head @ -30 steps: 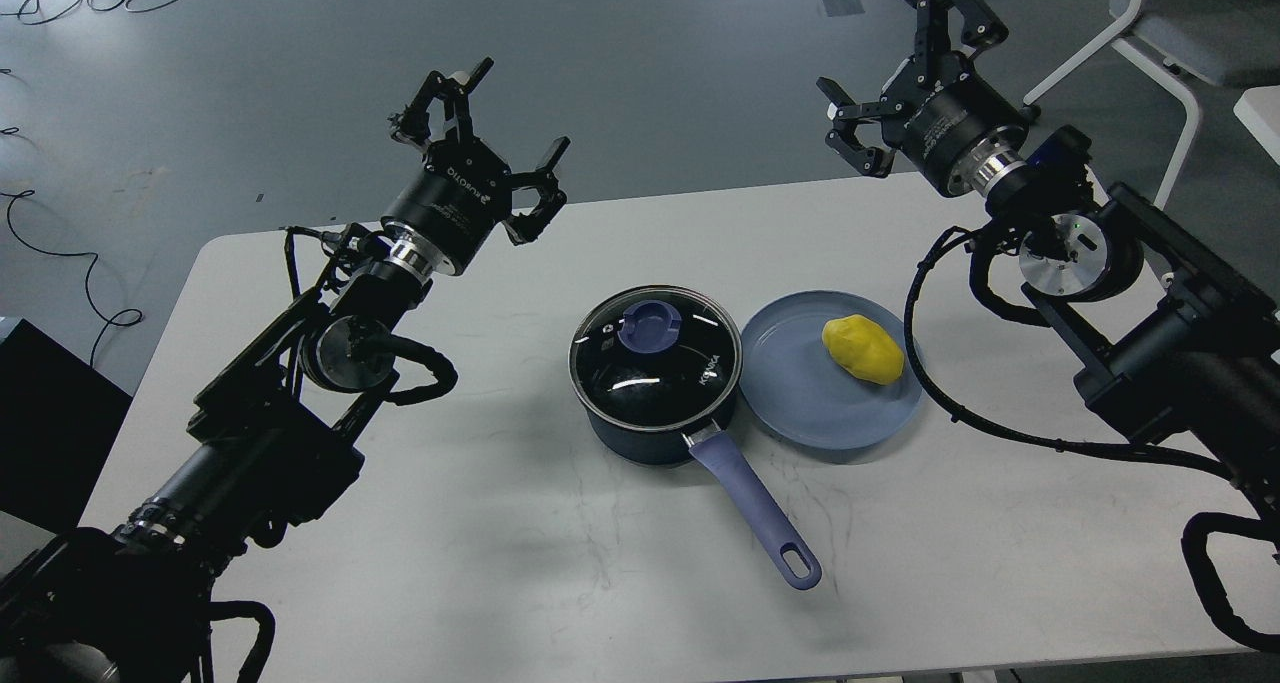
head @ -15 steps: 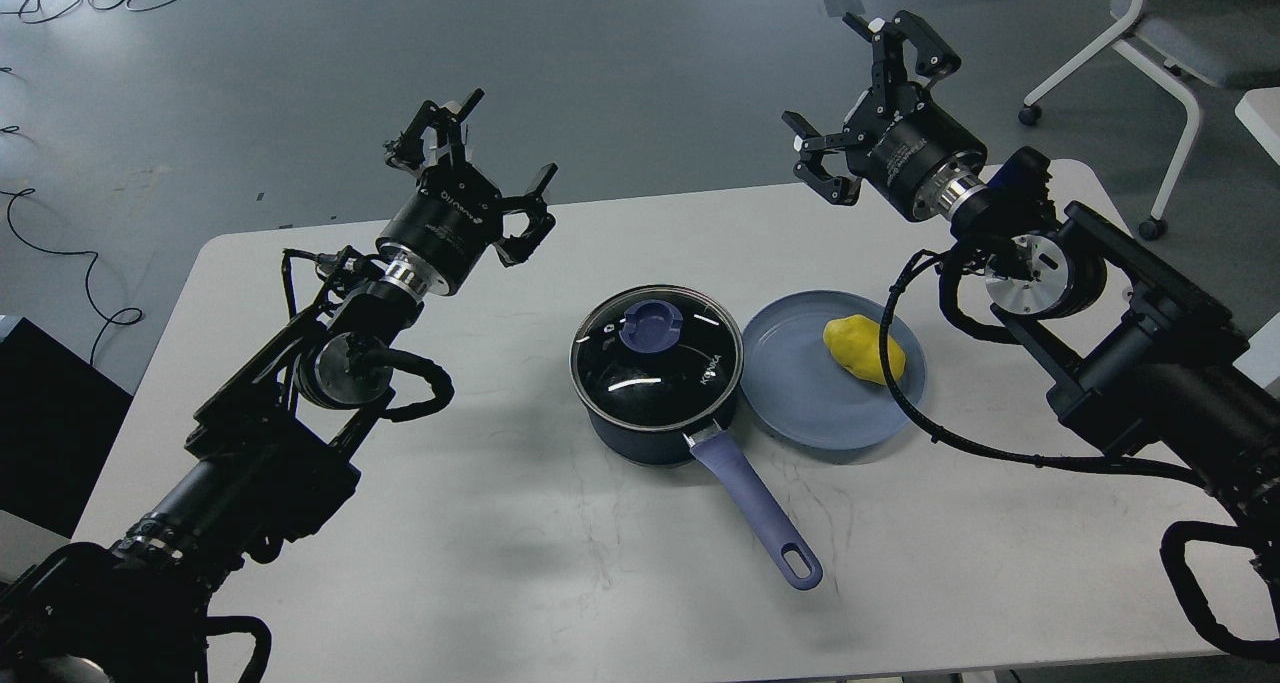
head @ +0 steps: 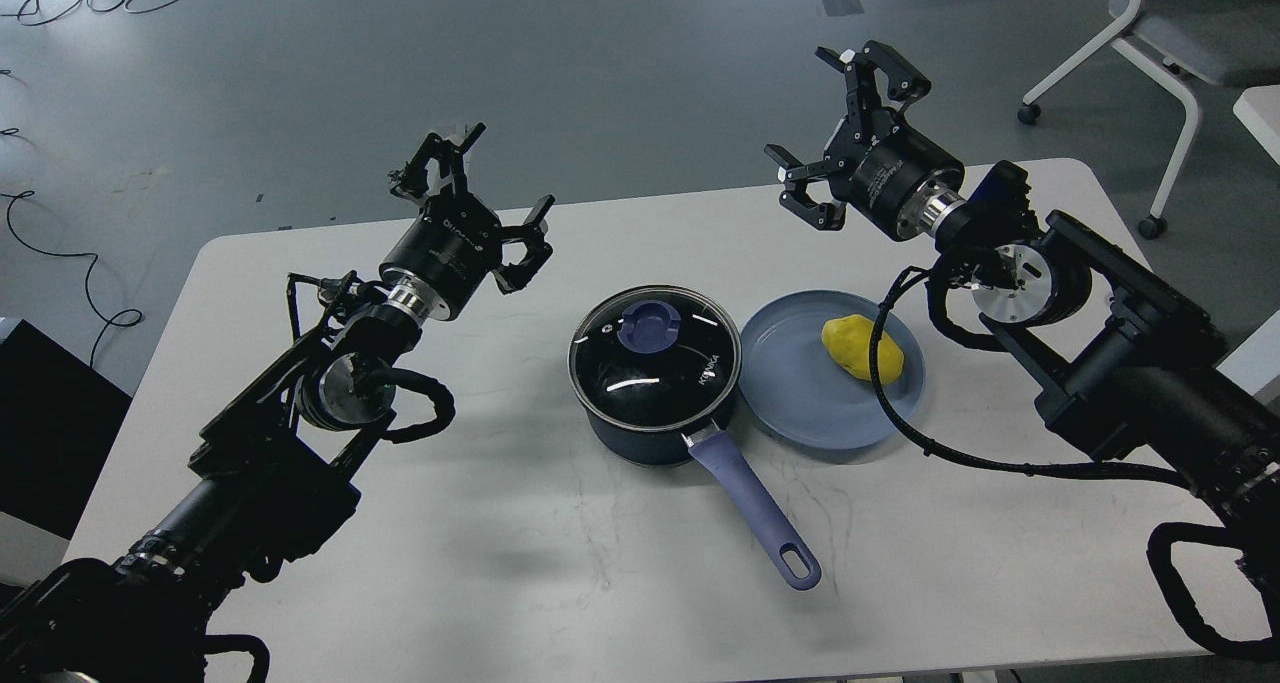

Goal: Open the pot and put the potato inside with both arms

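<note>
A dark pot (head: 640,433) with a purple handle (head: 752,510) stands mid-table. Its glass lid (head: 655,356) with a purple knob (head: 649,325) is on it. A yellow potato (head: 862,348) lies on a blue plate (head: 800,403) right of the pot. My left gripper (head: 485,198) is open and empty, raised left of and behind the pot. My right gripper (head: 835,123) is open and empty, raised behind the plate. A black cable of my right arm crosses in front of the potato's right side.
The white table (head: 560,583) carries the pot and plate. A white chair (head: 1160,53) stands on the floor at the back right. Cables lie on the floor at the back left. A dark box (head: 45,423) sits left of the table.
My right gripper has moved left and down toward the table. My left gripper has lowered slightly. Pot, lid and potato have not moved.
</note>
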`<control>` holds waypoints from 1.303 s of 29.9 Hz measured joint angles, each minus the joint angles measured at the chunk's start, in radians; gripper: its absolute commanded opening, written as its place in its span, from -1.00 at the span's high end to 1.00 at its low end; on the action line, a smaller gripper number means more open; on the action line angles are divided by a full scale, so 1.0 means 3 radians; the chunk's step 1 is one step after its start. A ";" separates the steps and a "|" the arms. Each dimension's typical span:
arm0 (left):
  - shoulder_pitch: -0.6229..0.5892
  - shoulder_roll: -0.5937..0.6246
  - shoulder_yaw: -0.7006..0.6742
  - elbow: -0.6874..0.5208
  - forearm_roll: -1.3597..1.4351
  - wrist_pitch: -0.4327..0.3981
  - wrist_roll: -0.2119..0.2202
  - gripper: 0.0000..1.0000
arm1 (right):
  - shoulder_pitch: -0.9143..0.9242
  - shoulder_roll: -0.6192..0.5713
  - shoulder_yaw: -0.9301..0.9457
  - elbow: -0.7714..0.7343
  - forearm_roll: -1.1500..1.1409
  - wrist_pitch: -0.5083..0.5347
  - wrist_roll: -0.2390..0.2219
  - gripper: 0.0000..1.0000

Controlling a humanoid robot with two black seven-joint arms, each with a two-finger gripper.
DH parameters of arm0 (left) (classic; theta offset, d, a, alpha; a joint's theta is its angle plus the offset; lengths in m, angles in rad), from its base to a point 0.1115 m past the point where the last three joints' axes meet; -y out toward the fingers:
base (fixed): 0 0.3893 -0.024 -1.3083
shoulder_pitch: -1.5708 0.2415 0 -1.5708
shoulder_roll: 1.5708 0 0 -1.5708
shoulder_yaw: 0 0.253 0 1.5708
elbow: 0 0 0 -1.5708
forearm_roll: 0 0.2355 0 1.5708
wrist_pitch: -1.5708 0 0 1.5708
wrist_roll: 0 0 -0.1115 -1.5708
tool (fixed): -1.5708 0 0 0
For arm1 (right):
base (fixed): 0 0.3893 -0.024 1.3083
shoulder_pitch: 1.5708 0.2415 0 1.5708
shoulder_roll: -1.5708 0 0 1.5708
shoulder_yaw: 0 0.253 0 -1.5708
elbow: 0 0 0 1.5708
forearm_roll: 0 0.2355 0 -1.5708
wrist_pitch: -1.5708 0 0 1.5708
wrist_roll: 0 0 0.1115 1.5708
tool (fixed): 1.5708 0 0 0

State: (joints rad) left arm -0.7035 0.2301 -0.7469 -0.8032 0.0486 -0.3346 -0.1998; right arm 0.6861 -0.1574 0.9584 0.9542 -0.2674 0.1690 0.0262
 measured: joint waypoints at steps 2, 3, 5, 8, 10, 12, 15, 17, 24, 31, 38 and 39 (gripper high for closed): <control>0.0000 0.0015 0.0000 0.0002 0.0000 0.0005 0.0004 -0.96 | -0.0043 0.0002 -0.0001 0.0000 -0.0010 -0.0004 0.0000 -1.00; 0.0000 0.0019 0.0000 0.0003 -0.0001 0.0012 0.0006 -0.96 | -0.0069 0.0002 -0.0001 0.0000 -0.0012 -0.0005 0.0000 -1.00; 0.0000 0.0018 0.0002 0.0003 0.0000 0.0036 0.0012 -0.96 | -0.0104 0.0002 0.0002 0.0003 -0.0013 -0.0006 -0.0001 -1.00; -0.0021 0.0003 0.0006 0.0010 0.0013 0.0171 0.0015 -0.96 | -0.0161 0.0003 0.0004 0.0014 -0.0014 -0.0006 -0.0001 -1.00; -0.0023 -0.0001 0.0006 0.0013 0.0014 0.0235 0.0014 -0.96 | -0.0178 0.0003 0.0009 0.0019 -0.0014 -0.0006 -0.0001 -1.00; -0.0027 0.0002 0.0006 0.0013 0.0013 0.0267 0.0010 -0.96 | -0.0184 0.0003 0.0015 0.0020 -0.0014 -0.0006 0.0000 -1.00; -0.0041 0.0017 0.0006 0.0013 0.0013 0.0281 0.0010 -0.96 | -0.0186 0.0003 0.0016 0.0024 -0.0014 -0.0006 0.0009 -1.00; -0.0051 0.0028 0.0006 0.0013 0.0030 0.0287 0.0010 -0.96 | -0.0192 0.0002 0.0020 0.0028 -0.0014 -0.0006 0.0018 -1.00; -0.0094 0.0068 0.0009 -0.0030 0.0136 0.0314 -0.0032 -0.96 | -0.0206 -0.0032 0.0109 0.0069 -0.0012 -0.0006 0.0026 -1.00; -0.0203 0.0096 0.0012 -0.0136 0.2035 0.1221 -0.0305 -0.96 | -0.0220 -0.0262 0.0154 0.0163 -0.0008 0.0003 0.0034 -1.00; -0.0224 0.0085 0.0103 -0.0325 0.3439 0.1909 -0.0537 -0.96 | -0.0431 -0.0447 0.0282 0.0170 -0.0004 -0.0003 0.0041 -1.00; -0.0243 0.0083 0.0199 -0.0329 0.3571 0.1958 -0.0602 -0.96 | -0.0438 -0.0480 0.0289 0.0170 -0.0003 -0.0012 0.0043 -1.00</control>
State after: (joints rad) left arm -0.7764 0.2550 -0.6871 -0.9020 1.1198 0.2528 -0.3804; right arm 0.5546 -0.3015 1.0451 1.0051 -0.2684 0.1655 0.0391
